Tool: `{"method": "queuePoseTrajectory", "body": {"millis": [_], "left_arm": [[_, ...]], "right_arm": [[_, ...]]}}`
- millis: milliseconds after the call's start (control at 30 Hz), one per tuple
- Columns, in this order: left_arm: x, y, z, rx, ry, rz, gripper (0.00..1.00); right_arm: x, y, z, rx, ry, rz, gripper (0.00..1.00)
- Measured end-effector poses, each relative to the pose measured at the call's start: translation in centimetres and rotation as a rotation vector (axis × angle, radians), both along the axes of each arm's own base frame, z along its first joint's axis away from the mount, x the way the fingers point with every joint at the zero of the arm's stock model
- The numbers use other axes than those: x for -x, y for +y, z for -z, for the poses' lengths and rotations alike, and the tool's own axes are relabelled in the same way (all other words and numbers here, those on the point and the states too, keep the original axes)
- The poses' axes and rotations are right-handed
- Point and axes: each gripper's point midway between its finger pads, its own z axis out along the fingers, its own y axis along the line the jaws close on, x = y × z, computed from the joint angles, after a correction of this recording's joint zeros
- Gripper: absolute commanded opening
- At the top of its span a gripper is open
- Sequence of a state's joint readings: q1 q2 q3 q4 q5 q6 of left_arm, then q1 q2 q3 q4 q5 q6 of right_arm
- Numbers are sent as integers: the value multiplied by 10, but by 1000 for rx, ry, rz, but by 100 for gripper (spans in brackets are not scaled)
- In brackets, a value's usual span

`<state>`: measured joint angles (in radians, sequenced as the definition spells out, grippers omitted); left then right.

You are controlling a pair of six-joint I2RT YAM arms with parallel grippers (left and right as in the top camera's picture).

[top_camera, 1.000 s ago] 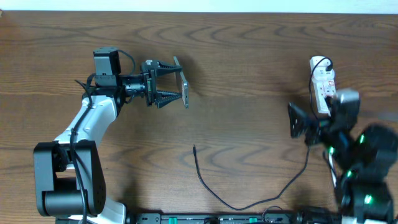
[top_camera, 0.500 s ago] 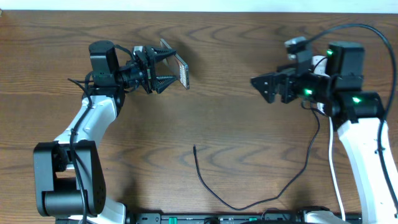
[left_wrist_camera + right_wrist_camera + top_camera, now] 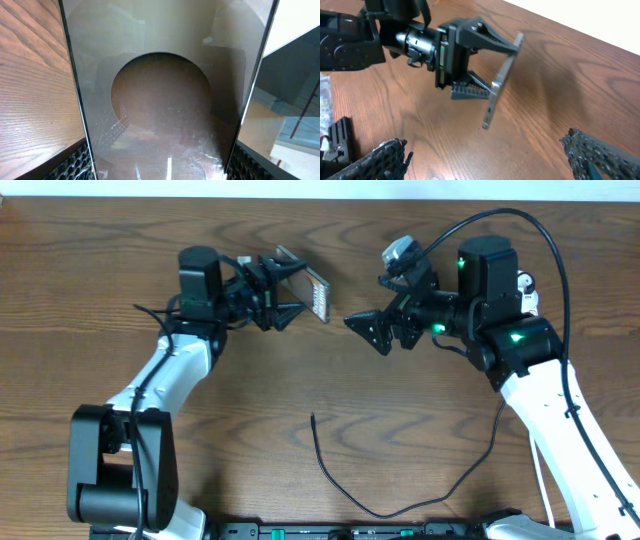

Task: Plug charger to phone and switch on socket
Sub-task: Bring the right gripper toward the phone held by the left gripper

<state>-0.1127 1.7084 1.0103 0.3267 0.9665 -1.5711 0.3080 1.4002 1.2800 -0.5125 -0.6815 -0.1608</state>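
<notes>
Two arms face each other across the table [image 3: 420, 420], and neither is on the cable. Start at your left: the left gripper [image 3: 290, 288] is clamped on the phone [image 3: 313, 286], pinching it across its width and holding it clear of the wood, tilted, with a thin edge turned toward the right arm [image 3: 540, 380]. From the left wrist the glossy face fills the view, so that grip looks square. Carry the phone to the right gripper and let go once it has hold.

Below and between the arms, the charger [image 3: 330, 477] lies loose on the table. Its free tip [image 3: 313, 418] points up toward the phone but is well apart from it.

Further right, the right gripper [image 3: 368, 332] hangs near the phone with its jaws spread wide and nothing between them. Judging by the layout, this hand's job is to take the phone from the left gripper. Keep this hand up by the phone and close it on the phone's near end. Once the cable is held, line the tip up with the phone's end before you push. Which end carries the port cannot be told from here.

At the far right, the socket [image 3: 524, 280] is almost wholly hidden behind the right arm, and its switch comes last.
</notes>
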Motion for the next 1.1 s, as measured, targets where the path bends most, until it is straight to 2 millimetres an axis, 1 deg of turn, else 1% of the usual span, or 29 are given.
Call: {"method": "queuePoseTrajectory", "body": {"millis": [133,367,600,733,833,933,1000,1100], "left_arm": [[-1,-8,-7,8,-33,5,7],[-6,-17,-30,66,-90,-1,7],[4,-44,-40,116,-80,43,7],[10,-55,-47,139,-84,75,8],[12,-58,-52,155,-90,89,7],[14,-60,-52,162,-79,96,8],[16,-63,-52,165,-74,104,7],[20,-70,-52,168,-66,119,7]], "right_arm": [[-1,1,-1,0,-13,-4,99],[-5,2,-8,-26,-18,13,99],[-6,2,-8,-36,-1,31,99],[-9,-1,-6,-22,2,58,99],[-12,-3,-5,-13,-1,72,98],[-13,-4,-3,-9,2,79,96],[-15,-3,2,-4,14,82,95],[-21,-3,14,9,43,87,94]]}}
